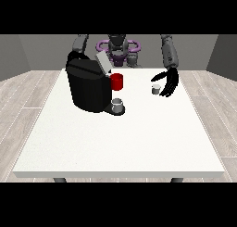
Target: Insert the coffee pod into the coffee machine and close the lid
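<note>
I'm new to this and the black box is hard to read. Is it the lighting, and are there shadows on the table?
Front view: the light is soft and even, with no glare on the white table; the coffee machine is uniformly dark, hiding its detail; only a faint shadow shows at its base; the small coffee pod beside the robot hand at the view's right is too small for detail.

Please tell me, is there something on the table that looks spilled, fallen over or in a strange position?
Nothing stands out. The coffee machine stands upright with its lid raised, a grey cup under its spout. The small coffee pod sits upright on the table, beside the hand at the view's right. No spill shows.
</note>
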